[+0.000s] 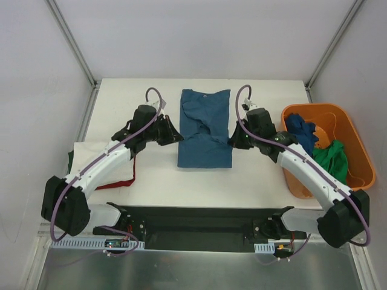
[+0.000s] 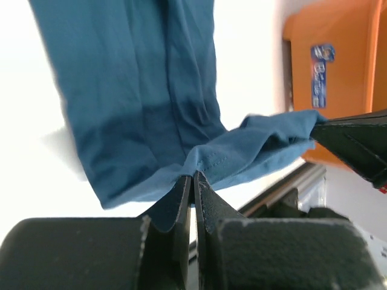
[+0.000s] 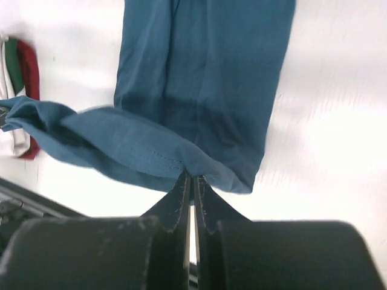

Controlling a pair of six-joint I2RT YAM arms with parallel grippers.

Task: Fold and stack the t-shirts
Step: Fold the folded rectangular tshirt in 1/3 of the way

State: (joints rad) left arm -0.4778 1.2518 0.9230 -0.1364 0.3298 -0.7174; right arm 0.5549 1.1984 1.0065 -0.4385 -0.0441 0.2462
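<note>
From the top view you see the mid-blue soft fabric t-shirt (image 1: 204,130) lying in the middle of the white tabletop (image 1: 260,175), between the two arms. Its far part is rumpled and its near part is smooth. The left pincer (image 1: 179,135) sits at its left edge and the right pincer (image 1: 232,141) at its right edge. Only the wrist views show you the grip. In each one the black fingers are pressed together on a stitched hem of the blue fabric, so both pincers are closed and gripping the t-shirt. That hem stretches from one pincer to the other, raised above the rest of the shirt. The top view alone gives you the whole orange plastic basket (image 1: 357,151) at the right edge. It holds a crumpled dark blue shirt (image 1: 300,130) and a green shirt (image 1: 332,158). At the left edge is a pile with a white shirt (image 1: 100,158) on top and a red shirt (image 1: 118,184) showing beneath. The left wrist view adds a blue-and-white sticker (image 2: 322,66) on the basket wall, but its writing is too blurred for you to read.
</note>
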